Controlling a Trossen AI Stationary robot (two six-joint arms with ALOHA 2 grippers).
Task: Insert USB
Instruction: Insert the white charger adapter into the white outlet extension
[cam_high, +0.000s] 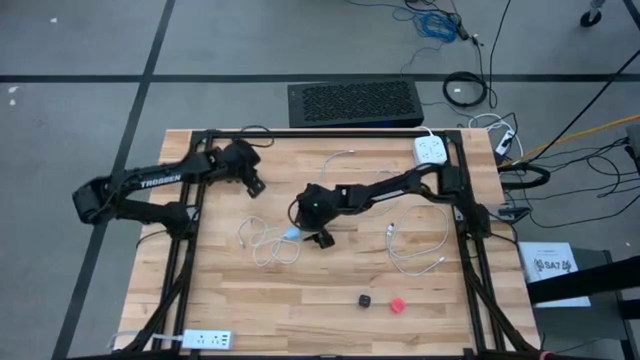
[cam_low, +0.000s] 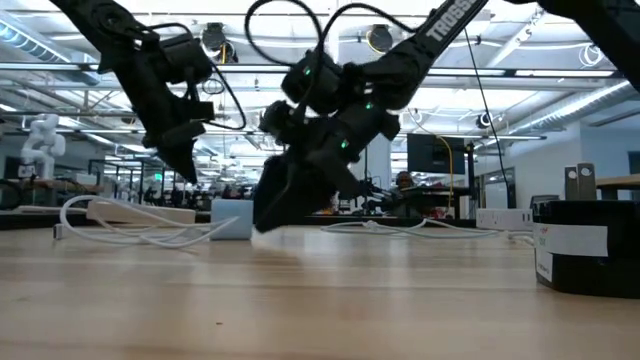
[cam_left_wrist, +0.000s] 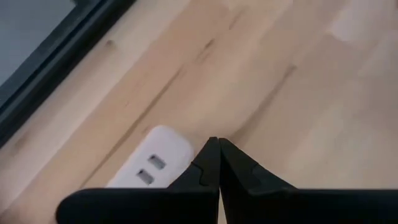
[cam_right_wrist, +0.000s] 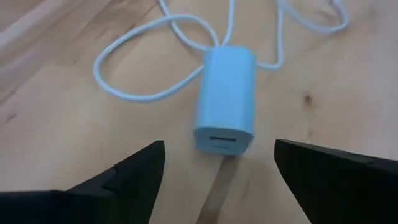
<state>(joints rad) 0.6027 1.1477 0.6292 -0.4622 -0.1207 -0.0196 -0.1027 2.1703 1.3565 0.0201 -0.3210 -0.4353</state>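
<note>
A light blue USB charger block (cam_right_wrist: 225, 102) lies on its side on the wood table, its USB slot (cam_right_wrist: 219, 139) facing my right gripper. A white cable (cam_right_wrist: 134, 59) loops loosely on the table behind it. My right gripper (cam_right_wrist: 219, 149) is open and low over the table. Its fingers stand on either side of the block's slot end without touching it. The high view shows the block (cam_high: 290, 232) just left of that gripper (cam_high: 320, 236). My left gripper (cam_left_wrist: 215, 144) is shut and hangs above the table (cam_low: 188, 172) beside a white power strip with two ports (cam_left_wrist: 152, 165).
A second white cable (cam_high: 410, 250) lies right of centre. One white power strip (cam_high: 430, 150) sits at the far right corner and another (cam_high: 205, 339) at the near left edge. A black cube (cam_high: 365, 299) and a red cube (cam_high: 397, 305) sit near the front.
</note>
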